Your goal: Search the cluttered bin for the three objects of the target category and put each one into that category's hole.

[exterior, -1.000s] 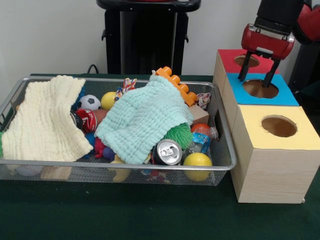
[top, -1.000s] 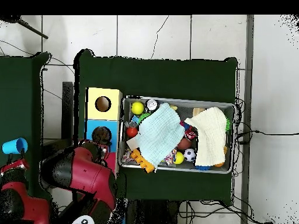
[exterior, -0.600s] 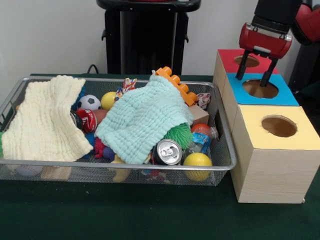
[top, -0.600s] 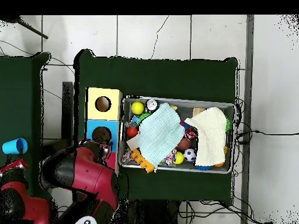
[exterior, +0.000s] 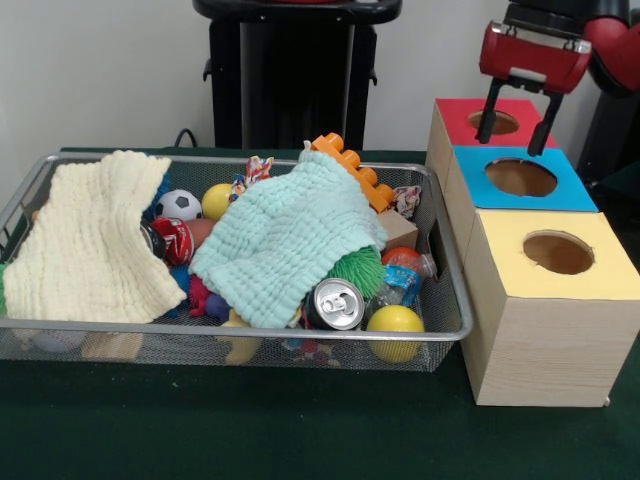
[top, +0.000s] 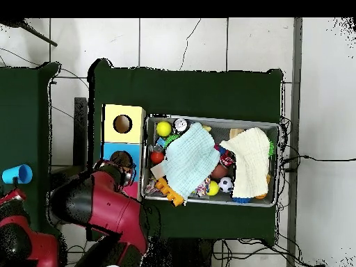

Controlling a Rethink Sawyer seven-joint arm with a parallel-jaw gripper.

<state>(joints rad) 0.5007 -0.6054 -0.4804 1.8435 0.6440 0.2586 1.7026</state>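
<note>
My gripper [exterior: 516, 126] hangs open and empty above the boxes, between the red-topped hole [exterior: 493, 122] and the blue-topped hole [exterior: 520, 177]. In the overhead view the red arm [top: 97, 208] covers the red box and the edge of the blue one [top: 118, 156]. The wire bin [exterior: 455, 300] holds a yellow ball [exterior: 395, 320], a second yellow ball [exterior: 216, 200], a soccer ball [exterior: 179, 205], a drink can [exterior: 335, 303], a green spiky ball [exterior: 358, 268] and an orange block [exterior: 352, 168]. A mint cloth [exterior: 288, 235] and a cream cloth [exterior: 90, 240] hide much of the rest.
A yellow-topped box with a hole [exterior: 557, 252] stands nearest the front, right of the bin. A black stand [exterior: 295, 70] rises behind the bin. In the overhead view a blue cup [top: 17, 174] sits at the far left.
The gripper has risen from just over the blue hole and drawn back toward the red box. It stays open and empty. Nothing in the bin has moved.
</note>
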